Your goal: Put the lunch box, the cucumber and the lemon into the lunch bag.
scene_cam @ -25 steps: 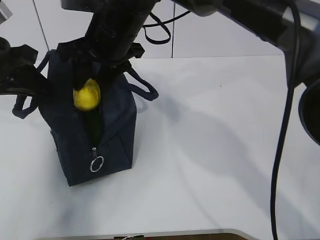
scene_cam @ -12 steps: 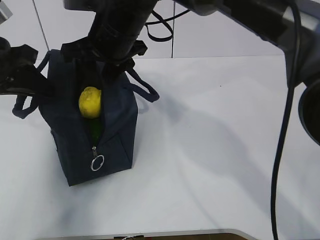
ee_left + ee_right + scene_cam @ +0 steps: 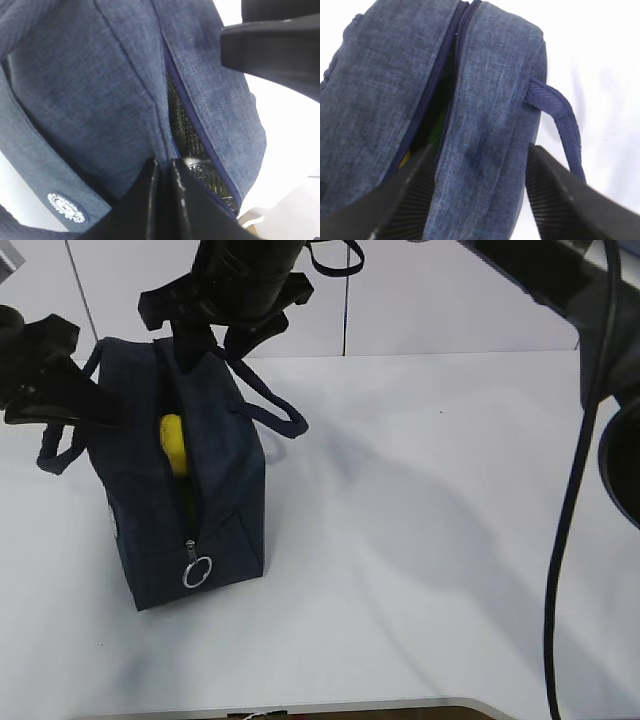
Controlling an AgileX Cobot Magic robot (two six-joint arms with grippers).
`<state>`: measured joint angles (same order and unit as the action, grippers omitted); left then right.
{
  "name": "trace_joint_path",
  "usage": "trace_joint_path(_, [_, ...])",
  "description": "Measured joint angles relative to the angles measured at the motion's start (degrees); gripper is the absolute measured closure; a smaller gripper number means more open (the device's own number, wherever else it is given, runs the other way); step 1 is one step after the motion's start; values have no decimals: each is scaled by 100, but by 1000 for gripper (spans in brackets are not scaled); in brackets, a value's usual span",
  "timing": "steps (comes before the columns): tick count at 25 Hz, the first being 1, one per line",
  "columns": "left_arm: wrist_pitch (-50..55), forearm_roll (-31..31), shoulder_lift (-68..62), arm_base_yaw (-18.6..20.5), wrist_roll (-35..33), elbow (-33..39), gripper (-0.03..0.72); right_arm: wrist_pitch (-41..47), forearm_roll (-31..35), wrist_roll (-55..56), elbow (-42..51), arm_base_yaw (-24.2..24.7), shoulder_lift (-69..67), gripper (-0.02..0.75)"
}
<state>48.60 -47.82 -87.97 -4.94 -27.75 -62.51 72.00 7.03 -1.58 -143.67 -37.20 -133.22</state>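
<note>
The lunch bag (image 3: 180, 480) carries a small white round emblem (image 3: 67, 207); its writing is too small to read. The lemon (image 3: 173, 443) has sunk deeper into the open zipper slot than a second ago. The right gripper (image 3: 477, 192), fingers spread, has risen above the bag. The left gripper (image 3: 162, 172), fingers pressed together, touches the fabric beside the slot.

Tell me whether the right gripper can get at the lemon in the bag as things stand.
Probably yes: the right gripper hangs open just above the lunch bag, whose top slit is unzipped, and the lemon shows in that gap.
</note>
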Motion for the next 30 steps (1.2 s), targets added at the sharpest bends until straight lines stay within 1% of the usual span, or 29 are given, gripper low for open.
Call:
trace_joint_path(4, [0, -342, 0, 0, -97, 0, 691, 0, -166, 158, -44, 38, 22, 276])
trace_joint_path(8, [0, -432, 0, 0, -132, 0, 691, 0, -204, 295, -44, 47, 39, 276])
trace_joint_path(15, [0, -447, 0, 0, -144, 0, 691, 0, -194, 405, -44, 84, 39, 275])
trace_joint_path(20, [0, -447, 0, 0, -154, 0, 691, 0, 190, 405, 416, 232, 49, 276])
trace_joint_path(22, [0, -435, 0, 0, -154, 0, 691, 0, 183, 405, 570, 248, 49, 276])
trace_joint_path(26, [0, -435, 0, 0, -167, 0, 691, 0, 159, 405, 593, 261, 49, 276])
trace_joint_path(30, [0, -428, 0, 0, -166, 0, 691, 0, 249, 341, 602, 261, 49, 305])
